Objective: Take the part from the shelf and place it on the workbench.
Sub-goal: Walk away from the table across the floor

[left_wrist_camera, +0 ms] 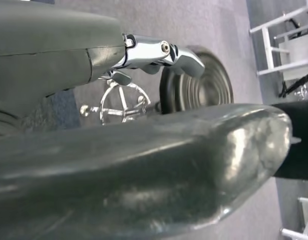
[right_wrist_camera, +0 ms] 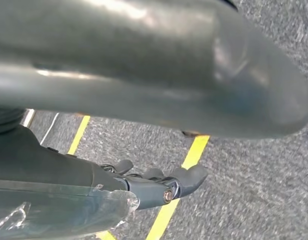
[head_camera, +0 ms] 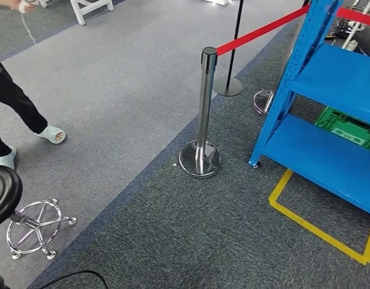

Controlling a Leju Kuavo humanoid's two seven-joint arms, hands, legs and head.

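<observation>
Grey carpet is crossed by yellow tape beside a blue shelf; no part can be made out there. Both hands, left and right, are seen with fingers extended, nothing held.

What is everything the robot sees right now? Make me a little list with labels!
shelf: blue shelf on the right, its boards bare where they show
crate: green crate behind the lower board
floor mark: yellow tape on the grey carpet under the shelf
barrier: shiny post with a red belt
stool: black stool with a chrome base, at the left
person: legs walking at the far left
left hand: holds nothing, fingers straight
right hand: holds nothing
</observation>
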